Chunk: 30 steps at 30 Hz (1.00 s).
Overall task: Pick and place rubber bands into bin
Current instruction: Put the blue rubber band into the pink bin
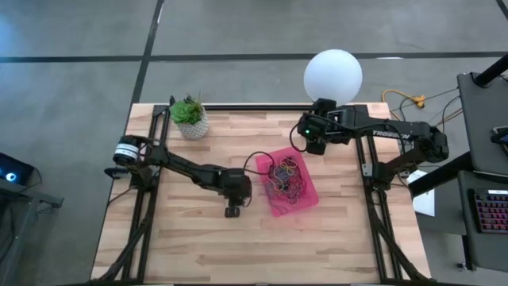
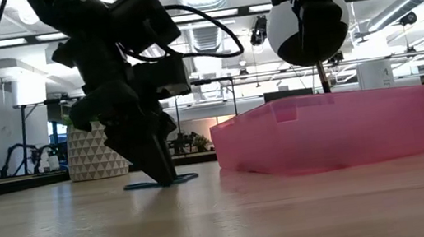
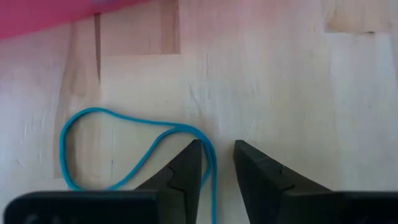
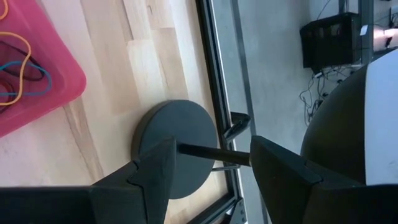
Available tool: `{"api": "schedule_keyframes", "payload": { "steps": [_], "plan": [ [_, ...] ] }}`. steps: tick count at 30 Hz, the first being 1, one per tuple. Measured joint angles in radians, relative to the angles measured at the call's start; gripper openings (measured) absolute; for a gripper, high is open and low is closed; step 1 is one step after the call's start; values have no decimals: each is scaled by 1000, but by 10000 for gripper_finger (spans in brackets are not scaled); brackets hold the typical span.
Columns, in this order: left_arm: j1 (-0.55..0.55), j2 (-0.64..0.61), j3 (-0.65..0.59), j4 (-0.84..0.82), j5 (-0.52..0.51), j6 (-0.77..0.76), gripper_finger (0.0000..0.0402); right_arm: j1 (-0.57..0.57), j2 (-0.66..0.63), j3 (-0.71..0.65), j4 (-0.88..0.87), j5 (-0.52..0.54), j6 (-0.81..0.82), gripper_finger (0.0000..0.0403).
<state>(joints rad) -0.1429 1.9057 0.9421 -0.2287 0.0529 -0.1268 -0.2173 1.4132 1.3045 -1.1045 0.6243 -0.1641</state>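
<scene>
Arms: dark, jointed, black cable looped over the left arm [image 1: 178,164].
Right arm [image 1: 397,133]: white lettering.
Fingers [image 3: 180,180]: black, wedge-shaped.

The blue rubber band [image 3: 124,146] runs between the left tool's [image 3: 217,165] fingers, not yet pinched; its lower end is cut off.

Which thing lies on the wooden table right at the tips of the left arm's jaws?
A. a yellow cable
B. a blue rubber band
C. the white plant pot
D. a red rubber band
B: the left wrist view shows a thin blue rubber band lying flat on the bare table, one strand running beside a jaw tip of the left gripper, with the pink bin farther off.
</scene>
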Motion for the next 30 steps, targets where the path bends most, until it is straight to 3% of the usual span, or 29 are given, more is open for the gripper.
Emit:
{"api": "schedule_keyframes", "payload": {
  "steps": [13,18,30],
  "plan": [
    [-9,-2,-37,57,-7,26,38,1,0,0,13,3,79,194],
    [-24,-3,-52,91,-79,29,4,1,0,0,17,3,83,194],
    [-12,-31,-42,166,-229,139,0,1,0,0,48,2,80,194]
  ]
}}
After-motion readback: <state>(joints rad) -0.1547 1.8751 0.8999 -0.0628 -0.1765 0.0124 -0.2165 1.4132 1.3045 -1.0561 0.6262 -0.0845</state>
